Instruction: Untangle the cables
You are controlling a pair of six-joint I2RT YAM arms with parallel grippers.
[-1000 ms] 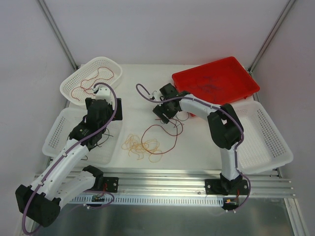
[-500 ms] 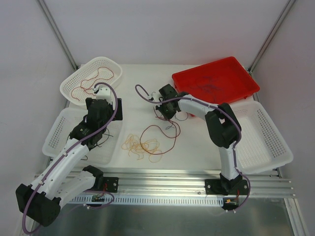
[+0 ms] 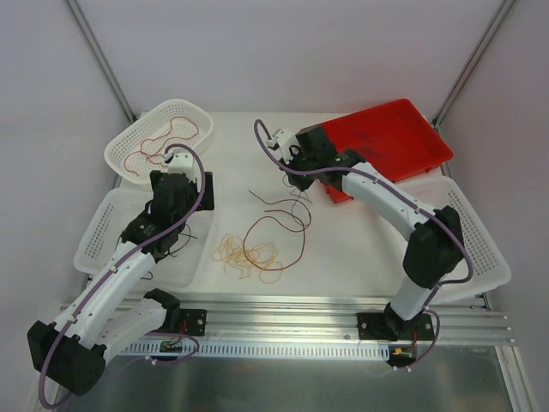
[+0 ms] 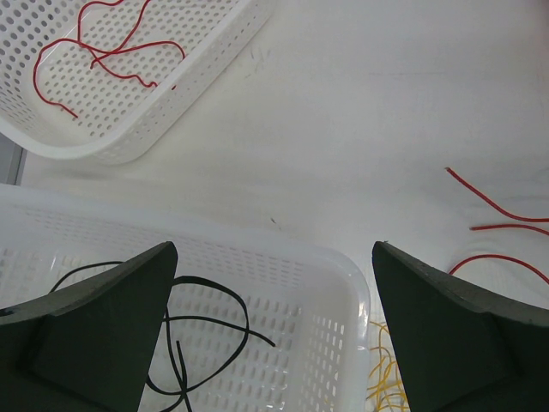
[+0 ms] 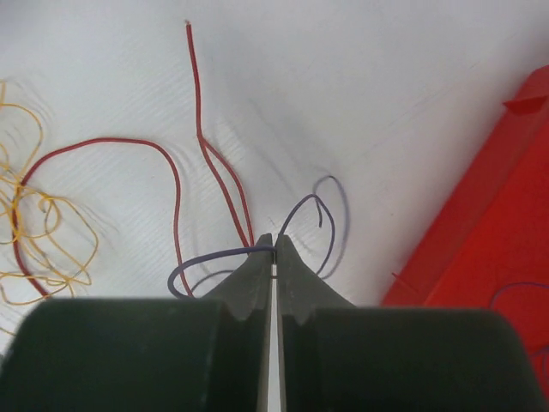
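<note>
My right gripper [image 5: 274,245] is shut on a thin purple cable [image 5: 214,256], pinched at the fingertips and looping out on both sides above the table. In the top view the right gripper [image 3: 298,166] hangs beside the red tray [image 3: 377,142]. Below it a red cable [image 3: 276,230] [image 5: 176,184] lies loose on the table, next to a curly yellow cable [image 3: 244,254] [image 5: 34,225]. My left gripper [image 4: 274,257] [image 3: 176,196] is open with nothing between its jaws, over the left white basket [image 4: 330,262], which holds a black cable [image 4: 210,313].
An oval white basket [image 3: 159,137] at the back left holds another red cable [image 4: 103,51]. The red tray [image 5: 502,215] has a purple strand [image 5: 515,290] in it. A long white basket [image 3: 467,245] lies at the right edge.
My right gripper closed on the purple cable and moved almost straight up, drawing the cable up off the red one. The left arm has not moved.
</note>
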